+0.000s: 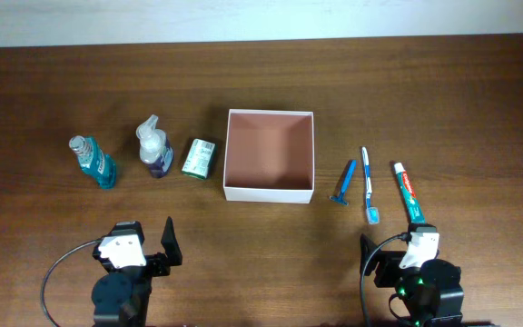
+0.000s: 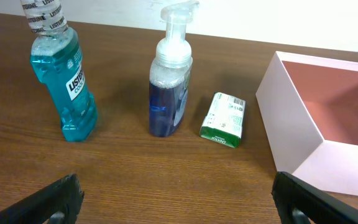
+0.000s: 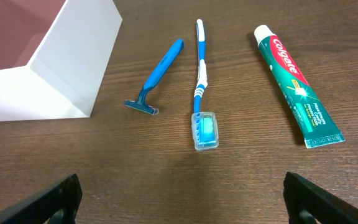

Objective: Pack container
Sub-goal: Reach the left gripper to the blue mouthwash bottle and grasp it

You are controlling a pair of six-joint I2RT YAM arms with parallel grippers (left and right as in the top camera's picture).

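The container [image 1: 270, 191], a white square box with a reddish-brown inside, sits mid-table; its wall shows in the left wrist view [image 2: 291, 134] and the right wrist view [image 3: 61, 74]. Left of it stand a blue mouthwash bottle [image 1: 93, 162] [image 2: 64, 81], a soap pump bottle [image 1: 154, 148] [image 2: 169, 81] and a green-and-white carton [image 1: 200, 157] [image 2: 224, 119]. Right of it lie a blue razor [image 1: 344, 183] [image 3: 157, 74], a toothbrush [image 1: 368, 184] [image 3: 201, 87] and a toothpaste tube [image 1: 408, 192] [image 3: 296, 84]. My left gripper [image 1: 143, 247] [image 2: 176, 202] and right gripper [image 1: 398, 250] [image 3: 182, 199] are open and empty near the front edge.
The wooden table [image 1: 479, 109] runs to a pale wall strip along the far edge. Cables loop from both arm bases at the front.
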